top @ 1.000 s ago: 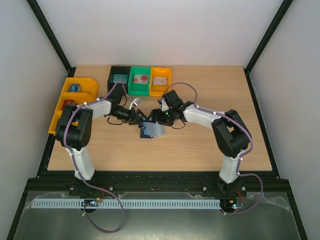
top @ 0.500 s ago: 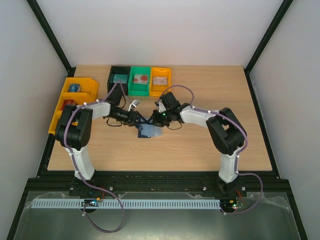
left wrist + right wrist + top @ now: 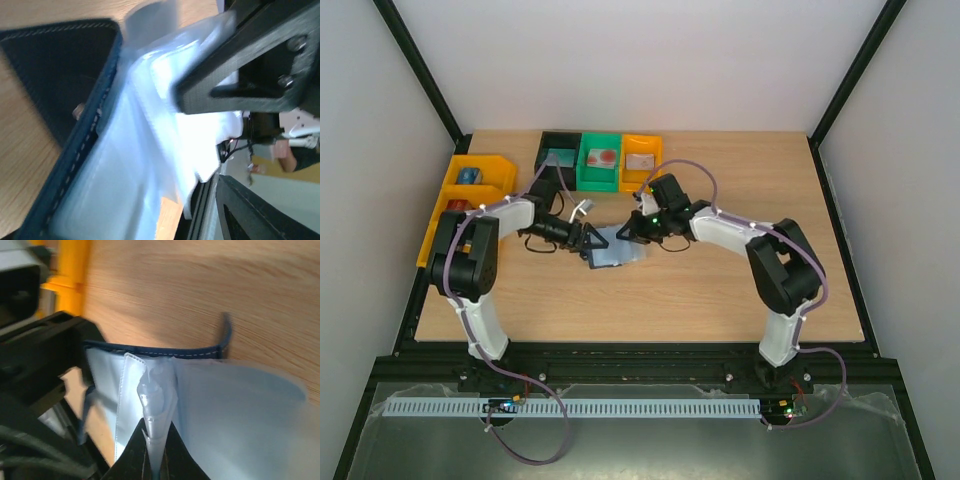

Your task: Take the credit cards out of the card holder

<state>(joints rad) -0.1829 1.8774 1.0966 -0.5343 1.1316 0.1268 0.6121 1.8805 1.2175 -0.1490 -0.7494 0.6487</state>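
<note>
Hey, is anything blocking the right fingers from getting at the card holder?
Nothing visible does. The right gripper is shut on a pale, clear pocket flap of the open card holder. No card shows in its grip.

Inside, the card holder point(image 3: 55, 65) looks like glossy, translucent plastic.
</note>
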